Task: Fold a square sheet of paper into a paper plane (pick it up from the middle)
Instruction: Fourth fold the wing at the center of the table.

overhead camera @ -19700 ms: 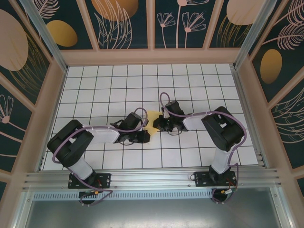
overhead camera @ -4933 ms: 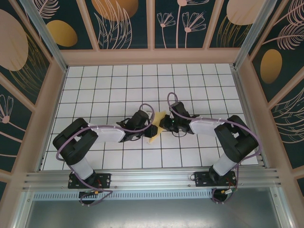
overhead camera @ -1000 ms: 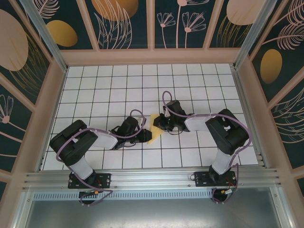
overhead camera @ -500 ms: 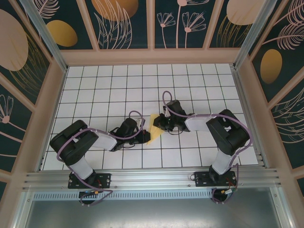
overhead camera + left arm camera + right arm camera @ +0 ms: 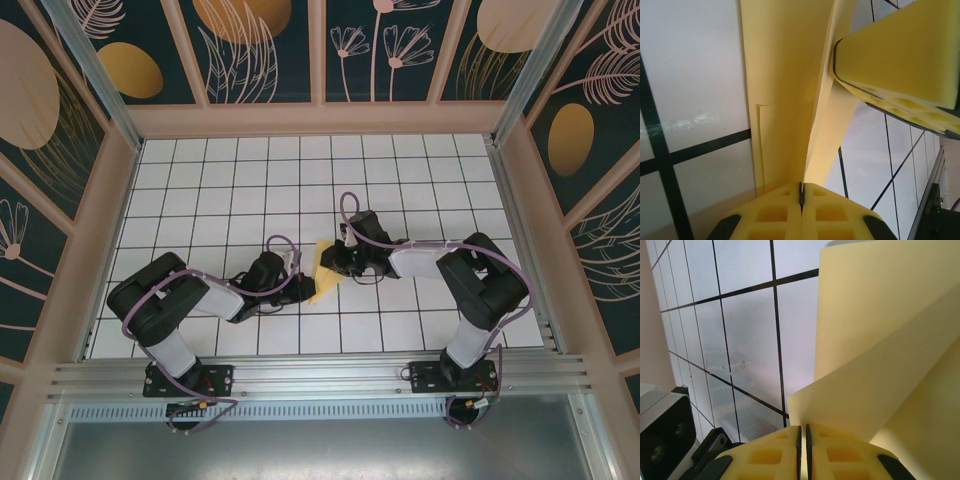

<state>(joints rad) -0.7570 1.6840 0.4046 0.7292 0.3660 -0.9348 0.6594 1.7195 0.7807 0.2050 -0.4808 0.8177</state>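
Yellow paper [image 5: 322,270]: folded lengthwise into narrow wedge, sharp centre crease, overlapping layers, near centre of table [image 5: 200,180].

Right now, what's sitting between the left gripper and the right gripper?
The folded yellow paper spans that gap, pinched by the left gripper at one end with the right gripper part open at the other; the top view shows it.

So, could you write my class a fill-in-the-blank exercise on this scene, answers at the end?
1. The paper is ____ in colour.
2. The left hand is ____, not open, on the paper.
3. With the right hand not gripping it, the number of hands holding the paper is ____.
4. The table has a grid of ____ tiles.
Answers: yellow; shut; one; white.
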